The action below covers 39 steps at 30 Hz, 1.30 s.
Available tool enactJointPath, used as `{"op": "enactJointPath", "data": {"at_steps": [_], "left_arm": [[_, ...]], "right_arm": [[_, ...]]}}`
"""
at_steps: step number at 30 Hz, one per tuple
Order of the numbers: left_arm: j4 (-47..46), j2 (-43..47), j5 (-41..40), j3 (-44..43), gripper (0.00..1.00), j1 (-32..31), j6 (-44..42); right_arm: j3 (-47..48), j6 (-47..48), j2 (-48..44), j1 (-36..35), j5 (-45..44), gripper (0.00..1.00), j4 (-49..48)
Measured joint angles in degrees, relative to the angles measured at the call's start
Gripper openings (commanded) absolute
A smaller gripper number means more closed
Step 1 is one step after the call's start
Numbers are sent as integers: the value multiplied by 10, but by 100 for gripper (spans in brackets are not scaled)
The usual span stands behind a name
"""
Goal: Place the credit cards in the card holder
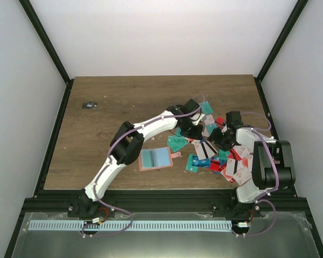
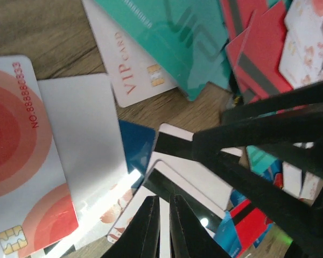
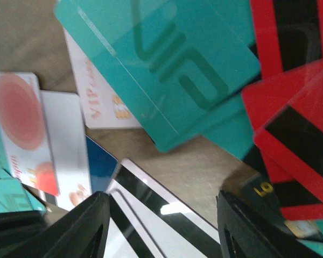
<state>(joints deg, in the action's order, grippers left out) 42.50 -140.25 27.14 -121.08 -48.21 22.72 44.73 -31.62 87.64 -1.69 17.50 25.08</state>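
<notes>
Left gripper (image 2: 162, 200) shows me its two dark, tapered fingers pressed almost together, only a hairline slit between them. I read it as closed, and I cannot tell whether any card edge is pinched in there. It hangs low over the cards (image 1: 215, 150), a loose overlapping heap of thin, glossy plastic rectangles with rounded corners on the right half of the table (image 1: 107, 97), a brown wood-grain top. Under that wrist I see a teal card (image 2: 172, 32) with a faint embossed pattern, a white VIP card (image 2: 132, 75) with red lettering and a gold chip, a white card with salmon circles (image 2: 16, 150), a plain white card (image 2: 81, 134) catching glare, a blue corner (image 2: 135, 145) and red cards (image 2: 264, 59) with a grey-black stripe. On the other arm, the right gripper (image 3: 161, 199) stands with its fingers well apart, straddling a white striped card (image 3: 151, 215) that lies flat between them; neither finger visibly touches it. The holder (image 1: 155, 158) lies unfolded and flat just left of the heap, with a salmon leather-like border, blue-grey ribbed pockets inside and a small tab on its right edge. A tiny dark object (image 1: 89, 105) sits well apart at the far left.
</notes>
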Motion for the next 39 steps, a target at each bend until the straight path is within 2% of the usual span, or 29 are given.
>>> {"op": "enactJointPath", "data": {"at_steps": [10, 20, 24, 30, 39], "left_arm": [[-1, -24, 19, 25, 8, 1, -7], [-62, 99, 65, 256, 8, -6, -16], [-82, 134, 82, 320, 8, -17, -16], [-87, 146, 96, 345, 8, -35, -21], [-72, 149, 105, 347, 9, -44, -44]], "right_arm": [[-8, 10, 20, -39, 42, 54, -31], [-91, -17, -50, -79, 106, 54, -36], [-114, -34, -75, -90, 133, 54, -17], [-131, -61, -97, -101, 159, 55, 15], [-147, -95, -148, -127, 144, 59, 93]]}}
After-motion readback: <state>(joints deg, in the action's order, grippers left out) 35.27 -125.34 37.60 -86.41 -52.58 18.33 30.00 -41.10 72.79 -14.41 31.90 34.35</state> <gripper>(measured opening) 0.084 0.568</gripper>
